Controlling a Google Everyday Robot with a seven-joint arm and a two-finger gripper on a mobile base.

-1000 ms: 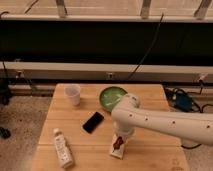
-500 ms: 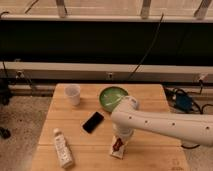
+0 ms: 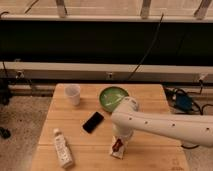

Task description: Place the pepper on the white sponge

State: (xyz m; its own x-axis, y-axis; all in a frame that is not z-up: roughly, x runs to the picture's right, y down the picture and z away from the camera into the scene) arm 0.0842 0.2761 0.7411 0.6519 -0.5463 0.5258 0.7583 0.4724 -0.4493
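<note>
- The pepper (image 3: 117, 145) shows as a small red streak on top of the white sponge (image 3: 114, 153), which lies near the front edge of the table (image 3: 155, 156), a little right of its middle.
- Compared with half a second ago, nothing on the table has shifted: pepper, sponge and arm sit in the same places.
- The gripper (image 3: 119, 140) points down over the sponge, right at the pepper.
- The bulky wrist covers most of the gripper, so I cannot tell whether it grips the pepper or has let go of it.
- The far part of the sponge is hidden under the gripper, and the pepper's stem end cannot be made out.
- The arm hides the near right rim of the green bowl (image 3: 111, 96) by the back edge, and the arm itself is cut off at the right.
- The white cup (image 3: 73, 94) stands toward the back left corner, the black phone (image 3: 93, 121) lies mid-table, and the white bottle (image 3: 62, 148) lies near the front left corner, its label unreadable.
</note>
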